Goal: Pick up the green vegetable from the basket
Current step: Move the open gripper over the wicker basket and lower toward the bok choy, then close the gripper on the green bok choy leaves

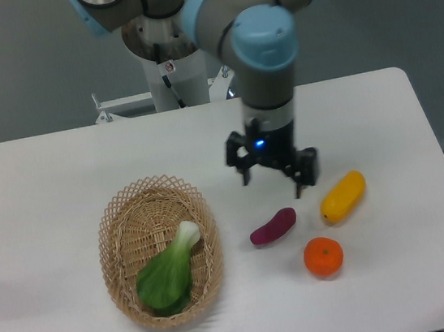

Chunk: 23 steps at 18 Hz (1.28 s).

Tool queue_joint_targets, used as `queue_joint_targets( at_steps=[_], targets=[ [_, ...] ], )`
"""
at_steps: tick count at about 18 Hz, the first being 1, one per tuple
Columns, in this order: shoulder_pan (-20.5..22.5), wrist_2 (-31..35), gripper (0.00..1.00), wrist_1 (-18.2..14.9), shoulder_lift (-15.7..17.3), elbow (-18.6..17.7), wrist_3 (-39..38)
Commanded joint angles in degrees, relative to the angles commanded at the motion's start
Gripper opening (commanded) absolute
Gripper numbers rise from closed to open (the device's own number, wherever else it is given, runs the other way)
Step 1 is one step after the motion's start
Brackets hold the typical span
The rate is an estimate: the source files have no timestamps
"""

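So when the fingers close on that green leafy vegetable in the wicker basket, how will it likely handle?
The green leafy vegetable with the pale stem looks like a smooth moulded toy, so probably stiff and light. Its narrow stem seems easier to pinch than the broad leaves. It lies tilted against the oval wicker basket wall, so it may slide rather than roll.
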Motion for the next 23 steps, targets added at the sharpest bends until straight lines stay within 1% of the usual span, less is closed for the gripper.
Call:
queue_joint_targets(
  at_steps=[1,3,7,9,11,13,14,16,18,20,23],
  targets=[
    [-0.88,0.0,1.0,0.09,0.0,-0.88,-0.79],
    [-3.34,0.09,1.0,0.17,-1.31,-1.68,-2.03],
    [-7.39,0.09,1.0,2.98,-4.56,-2.03,-5.1],
    [-8.88,0.26,1.0,3.69,-5.97,-2.38,-5.28],
    [-9.67,1.66,1.0,4.22,-7.64,-2.47,-5.2],
    [-11.34,4.29,1.0,6.06,-9.05,-2.56,-5.28],
    [-12.22,5.18,1.0,6.41,-9.66,-2.64,-5.37],
    [-12.58,5.45,1.0,6.59,-10.28,-2.82,-5.46],
    [-12.67,5.45,1.0,7.55,-10.55,-2.82,-5.55],
    [-12.67,5.45,1.0,8.7,-11.6,-2.82,-5.99],
    [-12.75,5.45,1.0,9.14,-12.39,-2.82,-5.81]
  ],
)
